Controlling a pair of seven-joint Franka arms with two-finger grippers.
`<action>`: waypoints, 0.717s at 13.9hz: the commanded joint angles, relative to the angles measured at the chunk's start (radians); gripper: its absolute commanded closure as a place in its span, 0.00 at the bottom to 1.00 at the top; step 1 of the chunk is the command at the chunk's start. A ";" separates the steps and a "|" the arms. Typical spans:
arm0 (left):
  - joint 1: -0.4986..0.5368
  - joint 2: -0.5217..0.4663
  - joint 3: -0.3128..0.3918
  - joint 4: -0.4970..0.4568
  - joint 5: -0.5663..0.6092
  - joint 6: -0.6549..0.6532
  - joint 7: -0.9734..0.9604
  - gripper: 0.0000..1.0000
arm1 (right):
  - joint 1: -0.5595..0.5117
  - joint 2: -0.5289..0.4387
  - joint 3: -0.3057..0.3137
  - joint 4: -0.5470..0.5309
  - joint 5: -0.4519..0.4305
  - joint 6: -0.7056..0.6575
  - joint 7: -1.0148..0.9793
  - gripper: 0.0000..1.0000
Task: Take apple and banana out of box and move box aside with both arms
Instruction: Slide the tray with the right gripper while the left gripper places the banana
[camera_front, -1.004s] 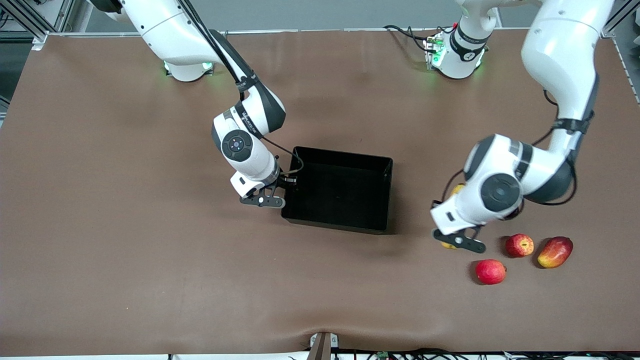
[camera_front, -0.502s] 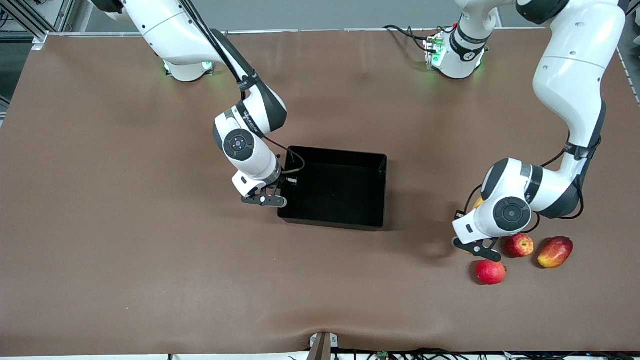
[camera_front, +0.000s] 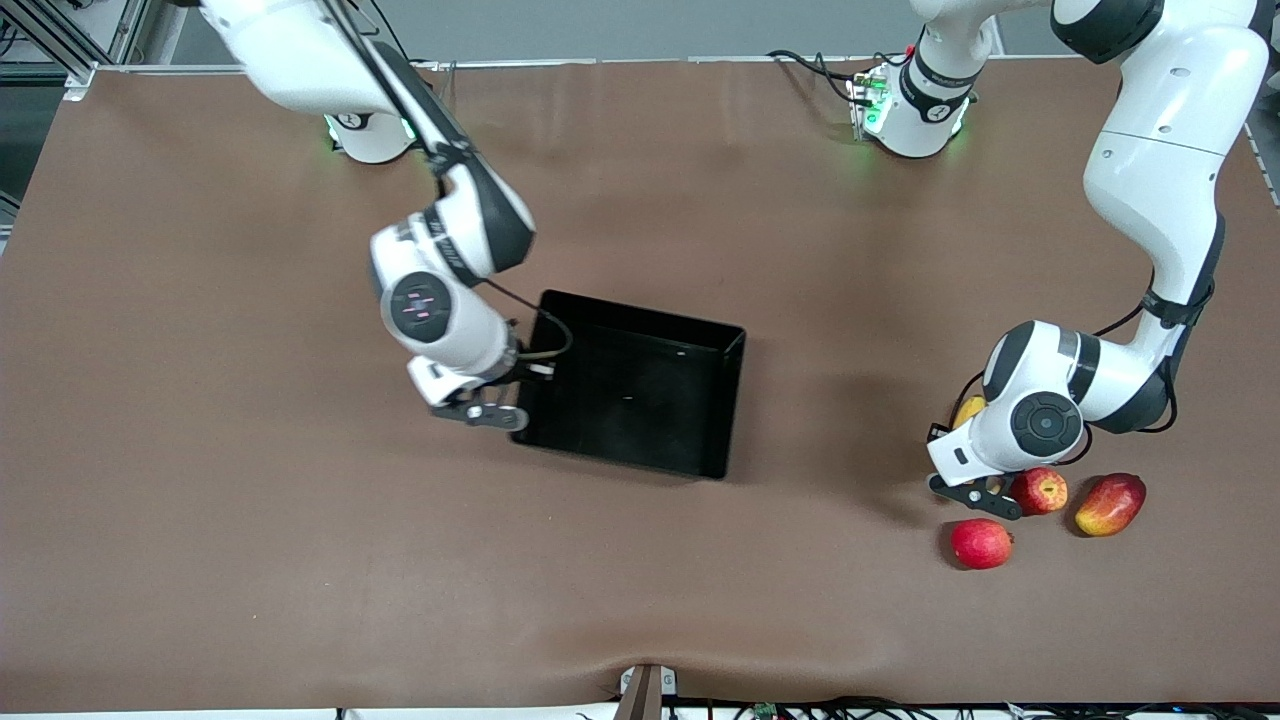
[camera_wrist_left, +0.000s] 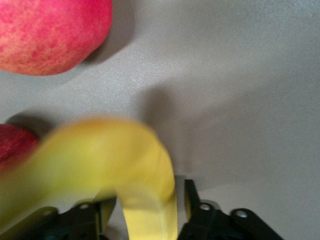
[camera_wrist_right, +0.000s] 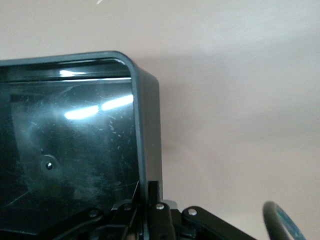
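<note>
Down at the left arm's end of the bench (camera_front: 200, 500), the banana (camera_front: 968, 410) lies mostly hidden under the left arm's wrist, only a yellow tip showing in the front view. The left wrist view shows the banana (camera_wrist_left: 115, 165) running between the two black fingers (camera_wrist_left: 200, 215) of the left claw (camera_front: 985, 492), which straddle it; whether they press on it cannot be told. The apple (camera_front: 1039, 490) with yellow streaks sits just beside the left claw, toward the left arm's end. A plain red fruit (camera_front: 981, 543) lies nearer the front camera than the apple, and a red-and-yellow mango (camera_front: 1109, 503) lies beside the apple, closer still to the bench's end.

The black tray (camera_front: 640, 340) is held up off the bench and moving in the right claw, near the middle of the bench, well apart from the apple, toward the right arm's end from it. The right claw (camera_front: 497, 407) is closed narrowly on the tray's short wall at the side toward the right arm; the right wrist view shows that wall (camera_wrist_right: 147, 150) running into the pinched fingers (camera_wrist_right: 152, 192).
</note>
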 joint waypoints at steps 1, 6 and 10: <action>0.007 -0.027 -0.004 -0.018 0.023 0.010 -0.001 0.00 | -0.110 -0.099 0.018 -0.001 -0.007 -0.116 -0.037 1.00; -0.008 -0.108 -0.024 -0.009 0.009 -0.003 0.001 0.00 | -0.358 -0.191 0.018 -0.006 -0.015 -0.309 -0.363 1.00; 0.004 -0.188 -0.068 0.046 -0.003 -0.101 0.003 0.00 | -0.541 -0.214 0.016 -0.059 -0.027 -0.334 -0.607 1.00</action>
